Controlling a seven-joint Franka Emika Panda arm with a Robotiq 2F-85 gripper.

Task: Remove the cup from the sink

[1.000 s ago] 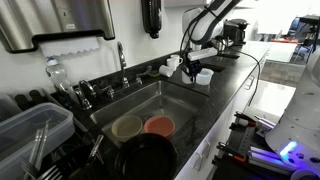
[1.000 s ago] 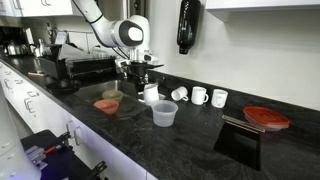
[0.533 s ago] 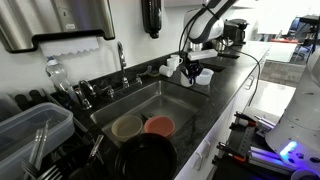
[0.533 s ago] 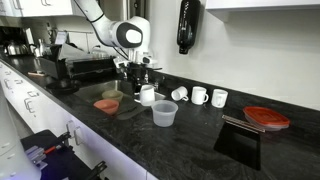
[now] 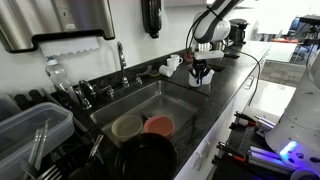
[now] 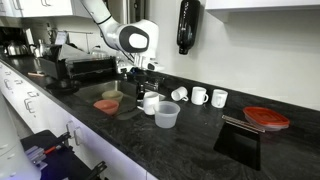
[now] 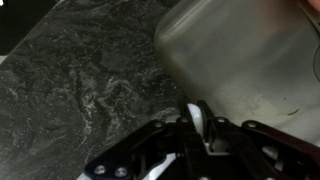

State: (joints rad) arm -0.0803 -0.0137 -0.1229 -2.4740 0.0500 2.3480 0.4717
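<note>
My gripper (image 6: 148, 92) is shut on the handle of a white cup (image 6: 150, 104) and holds it over the dark granite counter, just past the sink's edge. In the wrist view the cup's white handle is pinched between the jaws of my gripper (image 7: 200, 132). My gripper also shows in an exterior view (image 5: 200, 70), beyond the sink (image 5: 112, 108). The cup hangs right beside a clear plastic container (image 6: 165, 115).
The sink holds a red bowl (image 5: 158, 125) and a tan bowl (image 5: 127, 126). Three white mugs (image 6: 199, 96) lie by the wall. A red-lidded container (image 6: 266, 117) sits behind a black tray. A black pan (image 5: 150, 160) and a dish rack (image 5: 35, 130) lie near the sink.
My gripper has moved with the white cup away from the sink, toward the clear container, and a little lower.
</note>
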